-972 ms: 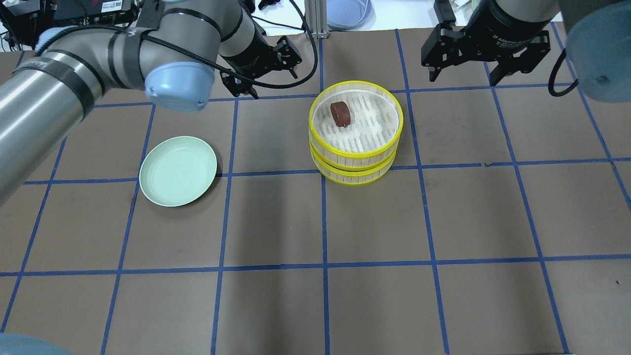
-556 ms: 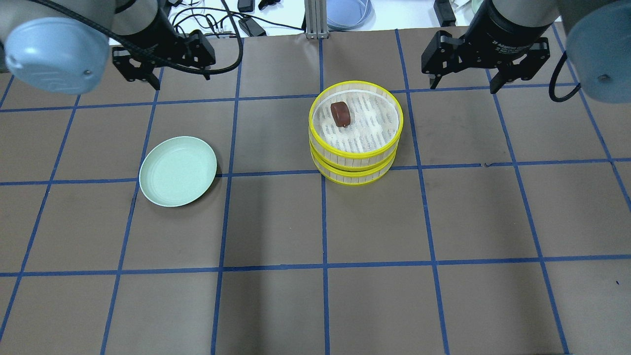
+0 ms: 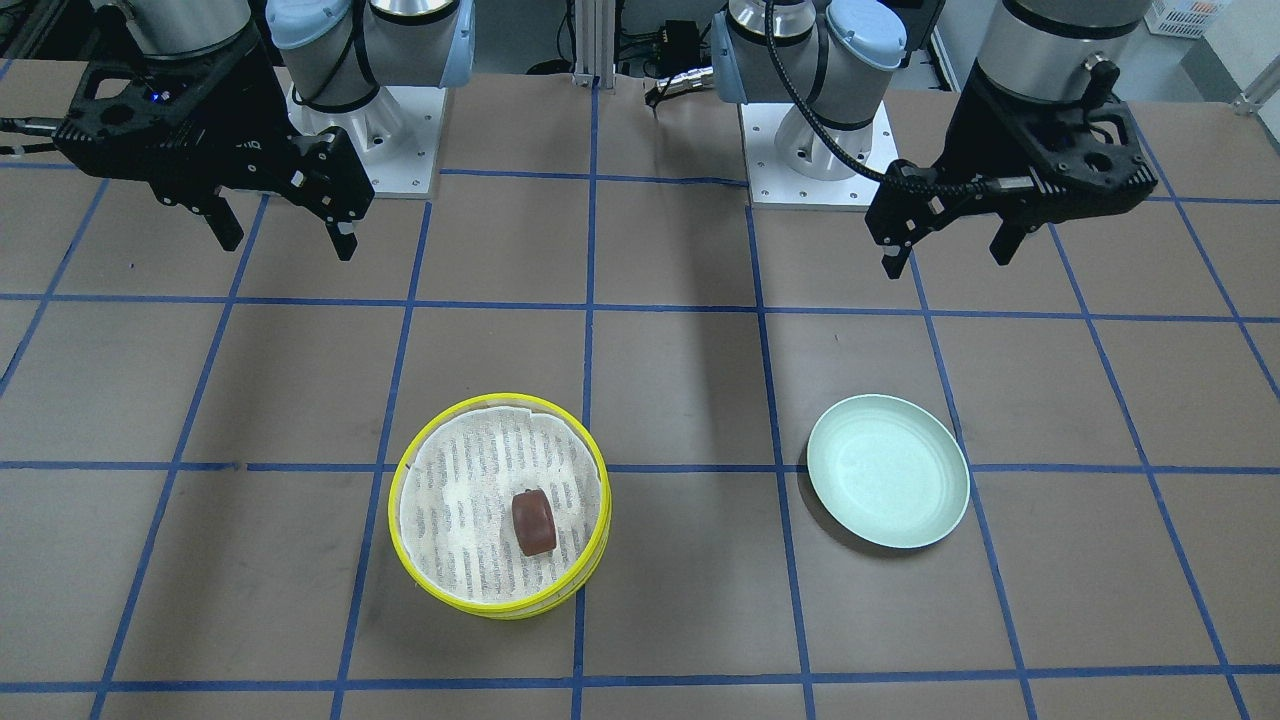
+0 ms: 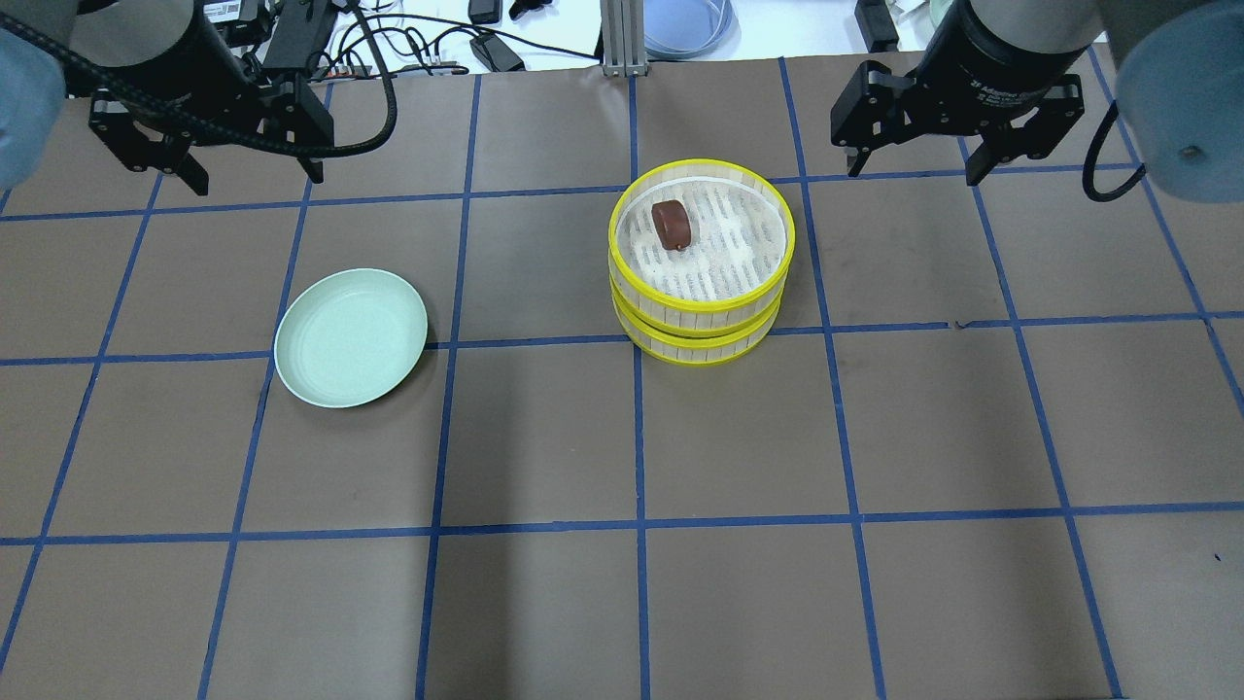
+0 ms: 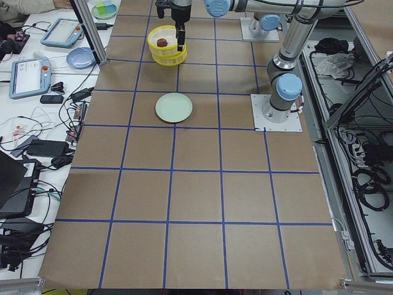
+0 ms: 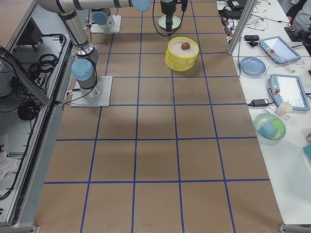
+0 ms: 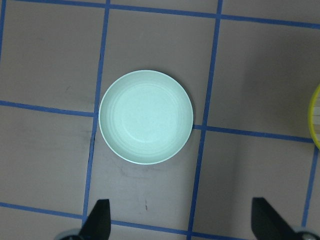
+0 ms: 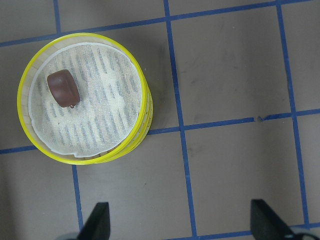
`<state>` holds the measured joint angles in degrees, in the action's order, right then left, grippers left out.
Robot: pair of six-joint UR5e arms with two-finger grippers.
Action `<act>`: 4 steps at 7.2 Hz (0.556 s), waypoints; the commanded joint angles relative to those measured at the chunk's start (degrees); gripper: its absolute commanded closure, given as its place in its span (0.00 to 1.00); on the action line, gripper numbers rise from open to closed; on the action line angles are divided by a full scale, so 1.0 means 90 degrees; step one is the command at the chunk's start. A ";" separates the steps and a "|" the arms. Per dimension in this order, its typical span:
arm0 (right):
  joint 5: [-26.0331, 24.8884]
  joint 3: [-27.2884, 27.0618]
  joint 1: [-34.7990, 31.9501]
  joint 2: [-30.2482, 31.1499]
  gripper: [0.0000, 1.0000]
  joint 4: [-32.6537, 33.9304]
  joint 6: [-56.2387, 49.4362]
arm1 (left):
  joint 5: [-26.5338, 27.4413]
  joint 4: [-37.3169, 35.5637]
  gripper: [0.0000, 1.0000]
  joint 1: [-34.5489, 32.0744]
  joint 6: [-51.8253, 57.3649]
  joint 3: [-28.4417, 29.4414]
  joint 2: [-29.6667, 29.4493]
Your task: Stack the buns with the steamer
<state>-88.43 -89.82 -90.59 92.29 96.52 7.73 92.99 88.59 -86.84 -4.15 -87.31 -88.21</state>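
Overhead exterior view: the steamer (image 4: pixel 702 320) stands as two stacked tiers, the brown bun (image 4: pixel 671 225) on the top liner; the lower tier's inside is hidden. The green plate (image 4: pixel 350 337) sits well apart. The left gripper (image 4: pixel 259 182) and right gripper (image 4: pixel 914 177) hang spread wide, touching nothing.

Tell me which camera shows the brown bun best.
The right wrist view: the brown bun is largest and unobstructed there, seen from above on the steamer's liner. Overhead and front views show it smaller; both side views show a tiny speck; the left wrist view misses it.
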 commanded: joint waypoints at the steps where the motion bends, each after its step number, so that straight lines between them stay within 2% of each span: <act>1: -0.0008 0.0000 -0.0003 0.0000 0.00 0.0007 0.0000 | -0.0438 0.0060 0.00 -0.0028 -0.0066 -0.0025 0.0142; 4: -0.0008 0.0000 0.0007 0.0000 0.00 -0.0002 0.0000 | -0.0430 -0.0038 0.00 0.0030 -0.0018 -0.0074 0.0113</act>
<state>-88.51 -89.82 -90.56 92.28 96.57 7.74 89.26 88.77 -86.89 -4.51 -87.91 -87.18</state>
